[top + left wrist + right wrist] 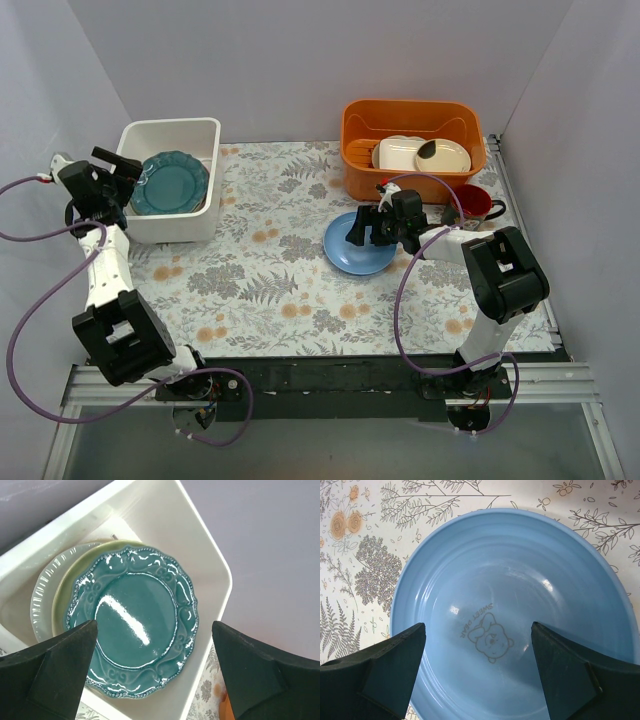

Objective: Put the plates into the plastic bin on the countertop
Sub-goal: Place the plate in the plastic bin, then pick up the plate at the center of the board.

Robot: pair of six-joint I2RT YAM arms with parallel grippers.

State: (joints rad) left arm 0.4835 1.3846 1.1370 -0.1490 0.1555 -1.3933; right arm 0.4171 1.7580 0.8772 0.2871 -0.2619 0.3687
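Two claws (154, 626) (479, 626), three plates (135, 630) in white bin (200, 535)

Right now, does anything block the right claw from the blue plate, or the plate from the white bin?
Nothing visible. The open right gripper hangs over the blue plate; the left gripper hovers above the bin.

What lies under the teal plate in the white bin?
Under the teal plate, a cream-green plate, then a silvery white plate; only their rims show. Their centres and anything lower are covered.
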